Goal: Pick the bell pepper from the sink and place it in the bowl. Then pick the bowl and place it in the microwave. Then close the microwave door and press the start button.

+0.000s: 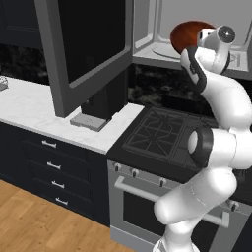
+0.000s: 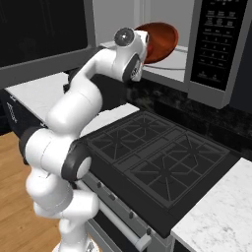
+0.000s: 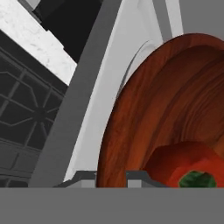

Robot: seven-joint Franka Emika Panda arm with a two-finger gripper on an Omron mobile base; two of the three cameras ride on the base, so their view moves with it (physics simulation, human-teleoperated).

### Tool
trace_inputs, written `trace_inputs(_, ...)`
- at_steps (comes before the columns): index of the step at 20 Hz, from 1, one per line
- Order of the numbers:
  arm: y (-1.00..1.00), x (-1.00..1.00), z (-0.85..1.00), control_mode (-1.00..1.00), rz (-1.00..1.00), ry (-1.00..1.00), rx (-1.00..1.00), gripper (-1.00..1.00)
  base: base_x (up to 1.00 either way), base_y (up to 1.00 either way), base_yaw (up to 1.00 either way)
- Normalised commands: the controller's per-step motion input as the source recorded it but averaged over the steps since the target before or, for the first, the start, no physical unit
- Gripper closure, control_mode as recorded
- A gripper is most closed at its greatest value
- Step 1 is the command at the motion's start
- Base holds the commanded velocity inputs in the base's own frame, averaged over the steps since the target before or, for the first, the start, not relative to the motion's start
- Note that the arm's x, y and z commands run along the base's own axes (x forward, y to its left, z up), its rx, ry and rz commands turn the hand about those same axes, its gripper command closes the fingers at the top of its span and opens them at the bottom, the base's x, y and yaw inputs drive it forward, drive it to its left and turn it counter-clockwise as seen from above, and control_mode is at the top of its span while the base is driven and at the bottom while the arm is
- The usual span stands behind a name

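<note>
The tool (image 3: 111, 175) pinched the rim of the bowl (image 3: 175, 100), holding it tilted at the mouth of the open microwave (image 1: 162, 29), above the stove (image 2: 157, 162). The bell pepper (image 3: 188, 166) sat inside the bowl. The microwave door (image 1: 83, 49) stood swung wide.

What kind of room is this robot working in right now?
A simulated home kitchen, by the look of it: a gas stove with an oven below, a microwave mounted above with its door open, and marble counters over dark drawers.
</note>
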Motion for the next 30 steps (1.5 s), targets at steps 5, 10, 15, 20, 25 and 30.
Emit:
trace_inputs(5, -0.16, 0.38, -0.08, -1.00, 0.05, 0.00, 0.00, 1.00, 0.00, 0.00, 0.00)
trace_inputs(10, 0.00, 0.38, -0.21, -1.00, 0.03, 0.00, 0.00, -1.00, 0.00, 0.00, 0.00)
trace_inputs(15, 0.00, 0.42, -0.11, -1.00, 0.00, -0.12, 0.00, -1.00, 0.00, 0.00, 0.00)
trace_inputs(20, 0.36, -0.03, -0.27, -1.00, 0.00, -0.50, -0.07, -1.00, 0.00, 0.00, 0.00)
trace_inputs(25, 0.51, -0.81, 0.05, -1.00, 0.00, -0.48, 0.00, -1.00, 0.00, 0.00, 0.00)
trace_inputs(30, 0.26, -1.00, 0.82, -1.00, -0.02, -0.13, 0.00, -1.00, 0.00, 0.00, 0.00)
